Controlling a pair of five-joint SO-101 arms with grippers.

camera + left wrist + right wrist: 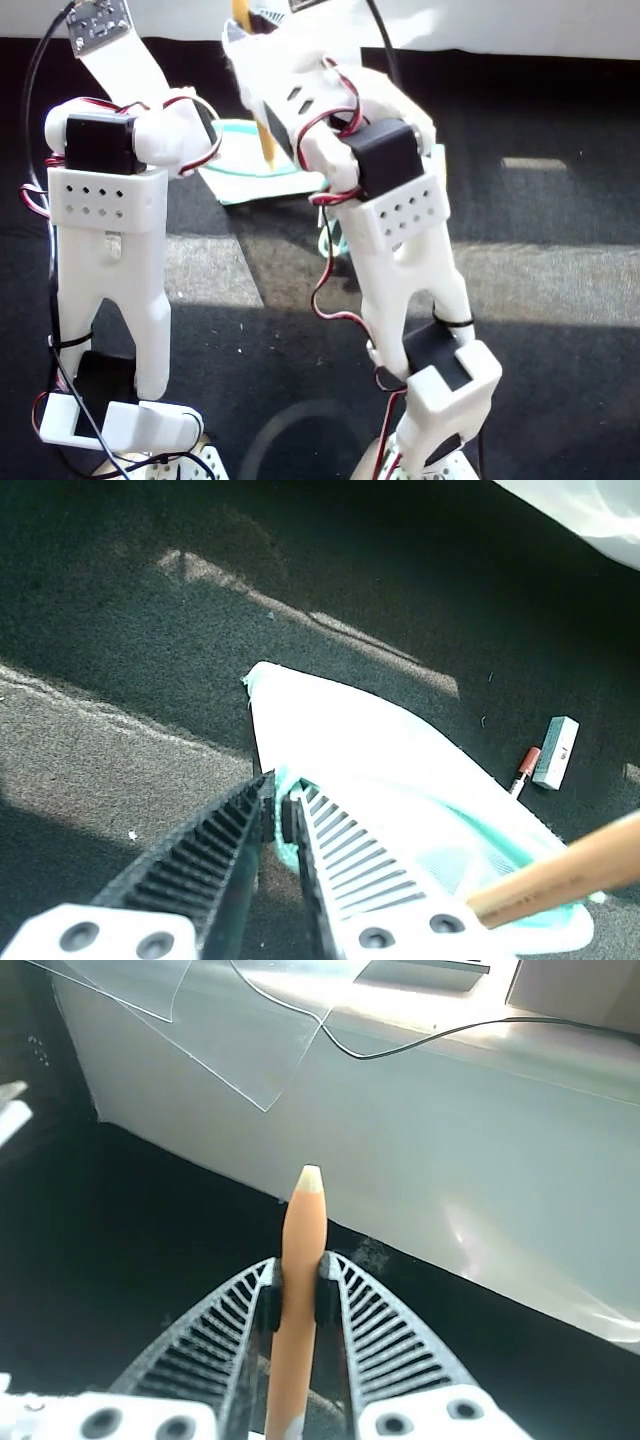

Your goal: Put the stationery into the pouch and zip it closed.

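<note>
Nearest, the left gripper (280,798) was pinched on the rim of the white-and-teal mesh pouch (390,750); the right gripper (297,1282) clamped a tan wooden pencil (300,1230) just above it. Loading seemed underway; next, the pencil needed lowering into the mouth.

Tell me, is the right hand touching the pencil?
Touching. The right wrist view shows the right hand closed on the pencil, pressing against both its sides.
</note>
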